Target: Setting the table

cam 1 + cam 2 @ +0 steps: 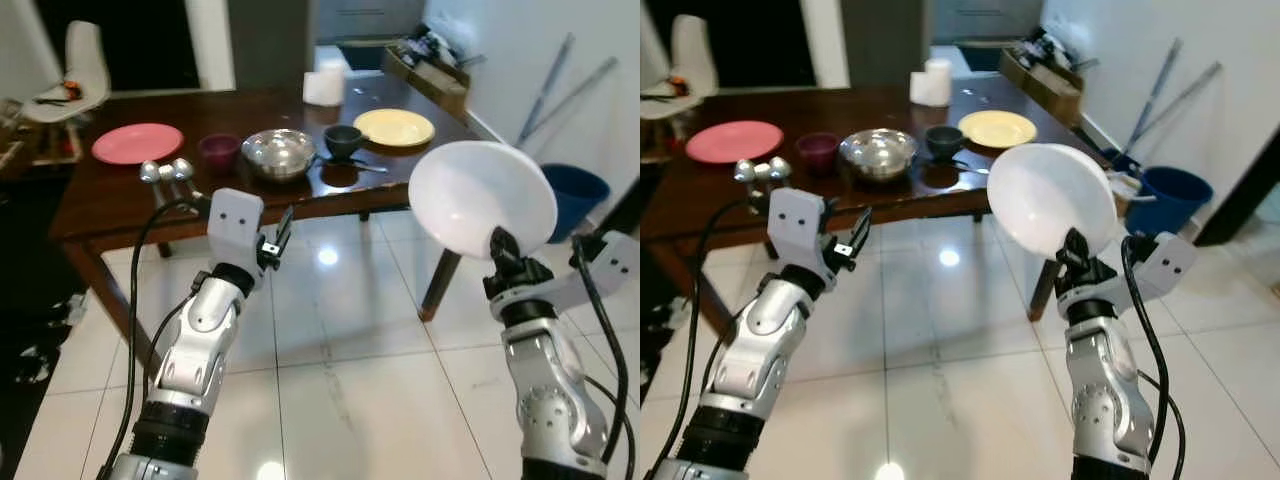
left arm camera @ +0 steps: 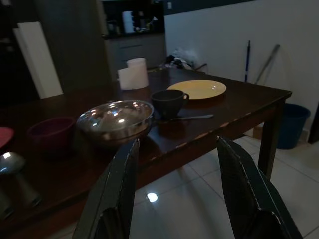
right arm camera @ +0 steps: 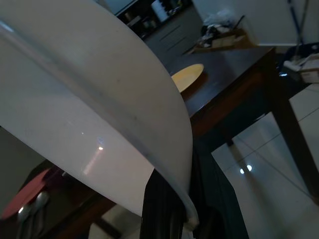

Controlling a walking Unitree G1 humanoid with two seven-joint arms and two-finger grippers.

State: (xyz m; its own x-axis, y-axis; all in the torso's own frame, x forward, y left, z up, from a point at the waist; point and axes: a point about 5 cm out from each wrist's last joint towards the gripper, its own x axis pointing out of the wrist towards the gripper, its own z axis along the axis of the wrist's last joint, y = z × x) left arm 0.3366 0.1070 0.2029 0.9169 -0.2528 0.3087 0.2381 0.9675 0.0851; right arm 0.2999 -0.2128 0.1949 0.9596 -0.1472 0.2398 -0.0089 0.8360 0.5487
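While the right gripper (image 1: 497, 243) is raised over the pale tiled floor (image 1: 330, 370) short of the dark wooden bench (image 1: 120, 205), its jaws are clamped on the lower rim of a large white round plastic bowl (image 1: 482, 197), held tilted on edge with its hollow facing the camera. In the right wrist view the bowl's underside hides most of the scene, and the fingers (image 3: 162, 209) are only partly seen beneath its rim. The left gripper (image 1: 278, 236) is held out near the bench's front edge, its jaws well apart and empty; the left wrist view looks between the two black fingers (image 2: 117, 199) at the bench top.

On the bench, from the robot's left: a pink round plate (image 1: 137, 143), some shiny metal spoons (image 1: 166, 175) at the front edge, a small maroon cup (image 1: 219, 151), a polished steel bowl (image 1: 279, 153), a dark grey cup (image 1: 343, 139) with a spoon (image 2: 187, 118) lying just beside it, and a yellow round plate (image 1: 394, 127). A white paper roll (image 1: 323, 87) stands farther back. The clutter in a box (image 1: 430, 70) at the far right corner is too small to identify. A white chair (image 1: 75, 75) and a blue bin (image 1: 575, 195) flank the bench.
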